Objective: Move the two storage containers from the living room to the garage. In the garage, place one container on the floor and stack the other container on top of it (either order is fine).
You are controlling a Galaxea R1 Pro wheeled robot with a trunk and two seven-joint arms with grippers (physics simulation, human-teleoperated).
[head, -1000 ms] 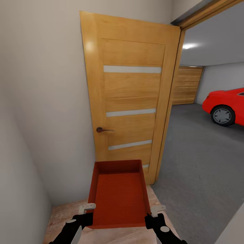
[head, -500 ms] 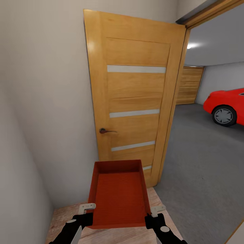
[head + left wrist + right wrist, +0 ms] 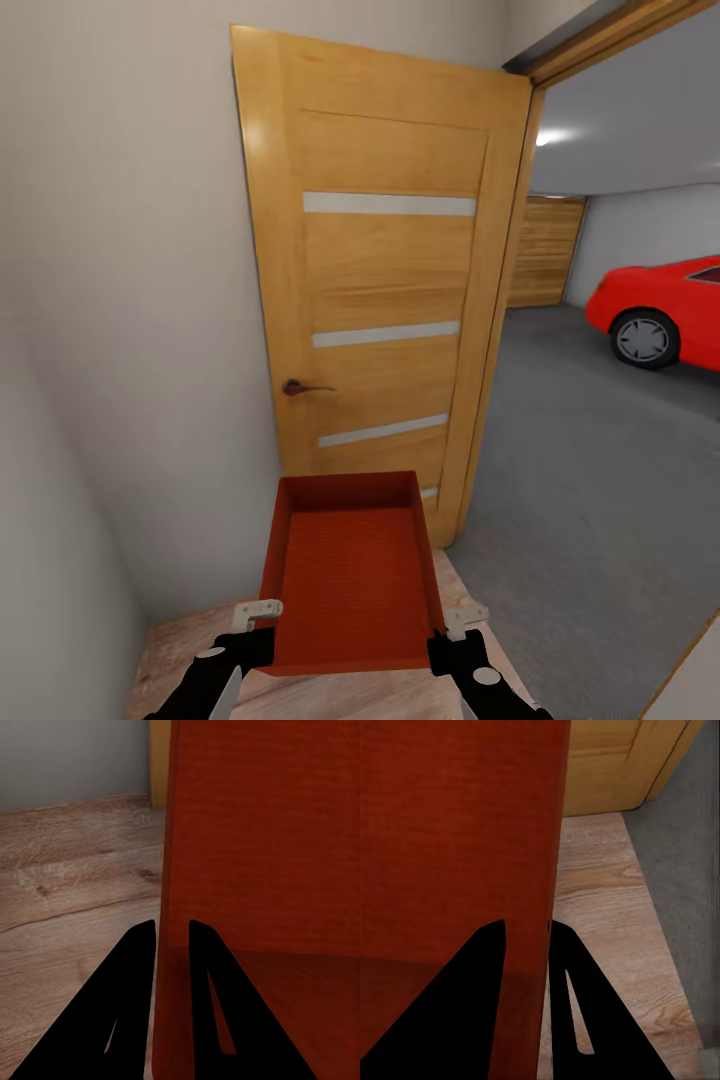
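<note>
An orange-red storage container is carried low in front of me, held by both arms. My left gripper is shut on its left wall, and in the left wrist view the two black fingers pinch that thin wall. My right gripper is shut on the right wall, seen clamped between its fingers in the right wrist view beside the container. Through the doorway lies the garage with its dark grey floor.
An open wooden door with a dark handle stands straight ahead against the pale wall. A red car and a plank garage door are at the right. Light wood flooring ends at the threshold.
The view has swung slightly to the right since half a second ago, so door and car sit further left in the picture. The container and both grips are unchanged.
</note>
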